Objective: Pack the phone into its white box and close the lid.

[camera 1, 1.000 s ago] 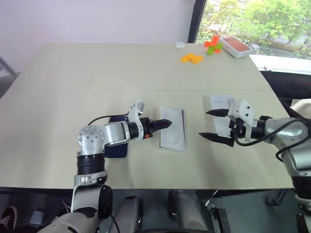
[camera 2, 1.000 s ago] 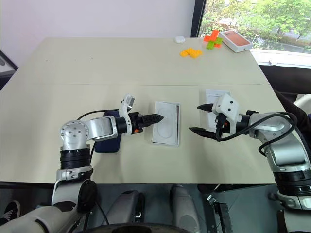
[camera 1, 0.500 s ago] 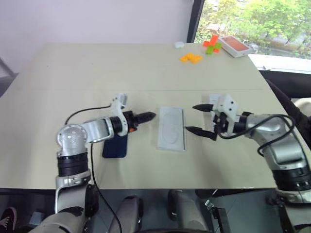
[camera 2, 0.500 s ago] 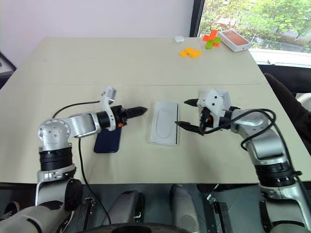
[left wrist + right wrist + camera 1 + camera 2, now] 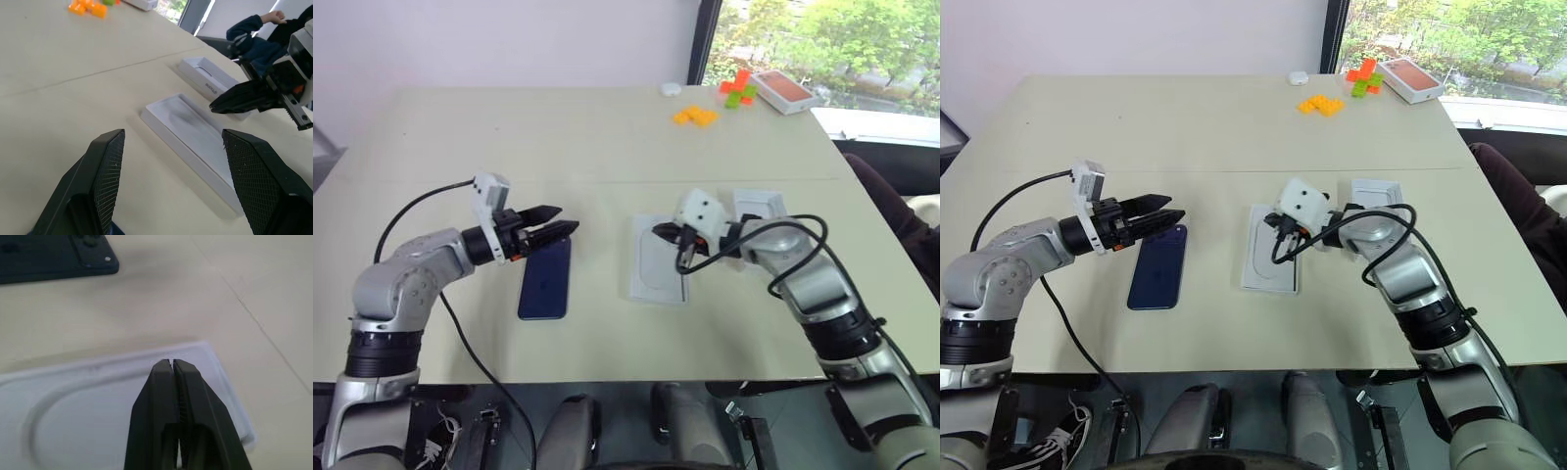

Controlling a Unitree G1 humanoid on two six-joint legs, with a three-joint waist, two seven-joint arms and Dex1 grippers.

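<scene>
The dark blue phone (image 5: 546,279) lies flat on the table, its corner also visible in the right wrist view (image 5: 54,257). My left gripper (image 5: 563,219) hovers open just above the phone's far end, pointing toward the middle of the table. The white box with an oval recess (image 5: 659,271) lies to the phone's right. My right gripper (image 5: 666,233) is shut, empty, with its tips (image 5: 170,364) over the box's far edge. The lid (image 5: 762,209), a white tray lying open side up with lettering on its side (image 5: 208,73), sits behind my right arm. The white box is in view.
Orange blocks (image 5: 697,117), green and orange blocks (image 5: 736,90), a white box with an orange-red top (image 5: 785,91) and a small white object (image 5: 672,89) sit at the far right corner. A person's dark sleeve (image 5: 249,36) shows beyond the table's right edge.
My left arm drew back to the left and rolled, uncovering the phone. My right gripper swung left over the box and went from open to shut.
</scene>
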